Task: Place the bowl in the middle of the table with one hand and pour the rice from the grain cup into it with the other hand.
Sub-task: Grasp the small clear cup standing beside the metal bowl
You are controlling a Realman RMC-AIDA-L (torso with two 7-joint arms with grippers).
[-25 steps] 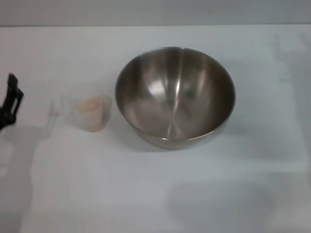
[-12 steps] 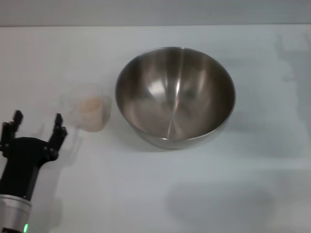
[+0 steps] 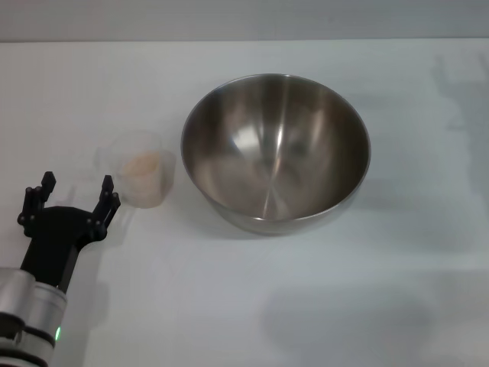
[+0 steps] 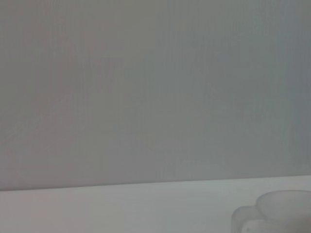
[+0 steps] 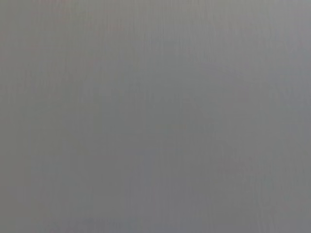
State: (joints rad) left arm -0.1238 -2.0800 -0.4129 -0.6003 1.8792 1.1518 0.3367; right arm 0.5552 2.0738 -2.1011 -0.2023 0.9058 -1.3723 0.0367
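The steel bowl [image 3: 275,153] stands upright on the white table [image 3: 306,306], about mid-table. The transparent grain cup [image 3: 140,177] stands just left of the bowl, with beige rice [image 3: 142,164] in it. My left gripper [image 3: 74,200] is open, low at the left, its fingertips just left of and nearer than the cup, not touching it. The cup also shows at the edge of the left wrist view [image 4: 277,213]. My right gripper is out of view; the right wrist view shows only plain grey.
The table's far edge [image 3: 244,40] meets a grey wall. My left arm's silver wrist with a green light [image 3: 30,317] enters from the lower left corner.
My left gripper has come in from the far left edge and moved toward the cup, fingers spread. The bowl and cup have not moved.
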